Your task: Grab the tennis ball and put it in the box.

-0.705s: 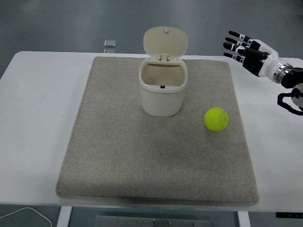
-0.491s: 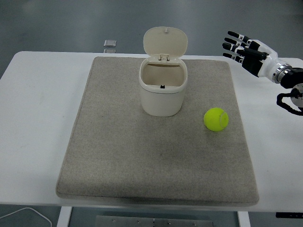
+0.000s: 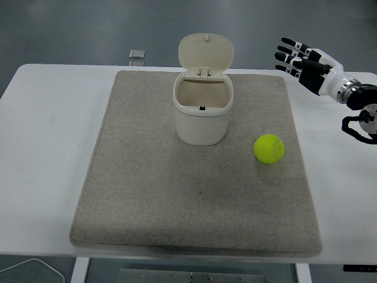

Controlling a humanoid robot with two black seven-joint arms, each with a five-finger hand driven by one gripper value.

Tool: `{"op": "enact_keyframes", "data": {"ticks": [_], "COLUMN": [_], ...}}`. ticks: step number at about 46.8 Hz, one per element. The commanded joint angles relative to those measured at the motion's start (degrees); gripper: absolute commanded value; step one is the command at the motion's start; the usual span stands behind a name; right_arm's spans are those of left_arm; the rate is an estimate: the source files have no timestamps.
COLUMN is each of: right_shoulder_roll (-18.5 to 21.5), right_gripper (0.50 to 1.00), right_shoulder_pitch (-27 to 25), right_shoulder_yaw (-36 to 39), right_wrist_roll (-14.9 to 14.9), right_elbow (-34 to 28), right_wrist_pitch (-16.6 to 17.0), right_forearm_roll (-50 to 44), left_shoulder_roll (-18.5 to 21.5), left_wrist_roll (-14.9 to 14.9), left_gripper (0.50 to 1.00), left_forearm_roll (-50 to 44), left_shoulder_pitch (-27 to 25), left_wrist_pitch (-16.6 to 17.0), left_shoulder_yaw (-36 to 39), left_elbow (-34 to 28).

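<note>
Head view: compared with half a second ago, the right robot hand has been nudged only barely to the left, and nothing else has been moved. It's held in the air over the bench's far right corner, fingers spread wide and straight, nothing gripped. The left hand isn't seen at all.

The tennis ball, fuzzy yellow-green and round, is found well below and a bit left of the robot hand, sitting on the grey felt-like mat, a flat rectangle with rounded corners. The box, really a smooth cream plastic bin with rounded sides, is placed further left of the hand, apart from the ball, its hinged lid flipped upright so the inside is exposed.

A small grey square thing is spotted far left beyond the bench. Between hand and ball, only bare mat and white bench are seen.
</note>
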Motion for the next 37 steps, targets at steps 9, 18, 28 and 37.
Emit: {"op": "enact_keyframes", "data": {"ticks": [9, 18, 28, 37], "right_shoulder_roll": [-0.15, -0.5, -1.2, -2.61], "right_gripper": [0.924, 0.924, 0.924, 0.924], "right_shoulder_pitch": [-0.66, -0.66, -0.48, -0.22], "right_shoulder_yaw": [-0.34, -0.87, -0.96, -0.96], "right_wrist_roll": [1.16, 1.16, 1.16, 1.33], "right_elbow": [0.0, 0.26, 0.35, 0.18], "right_wrist_pitch": [0.2, 1.25, 2.3, 4.06], "right_forearm_roll": [-0.77, -0.94, -2.7, -9.29], "left_shoulder_roll": [0.0, 0.0, 0.0, 0.0], "left_wrist_roll": [0.0, 0.0, 0.0, 0.0], "left_gripper": [0.992, 0.992, 0.99, 0.992], "left_forearm_roll": [0.0, 0.0, 0.0, 0.0], "left_shoulder_pitch": [0.0, 0.0, 0.0, 0.0], "left_wrist_pitch": [0.0, 0.0, 0.0, 0.0], "left_shoulder_yaw": [0.03, 0.03, 0.03, 0.03], "left_elbow": [0.0, 0.0, 0.0, 0.0]}}
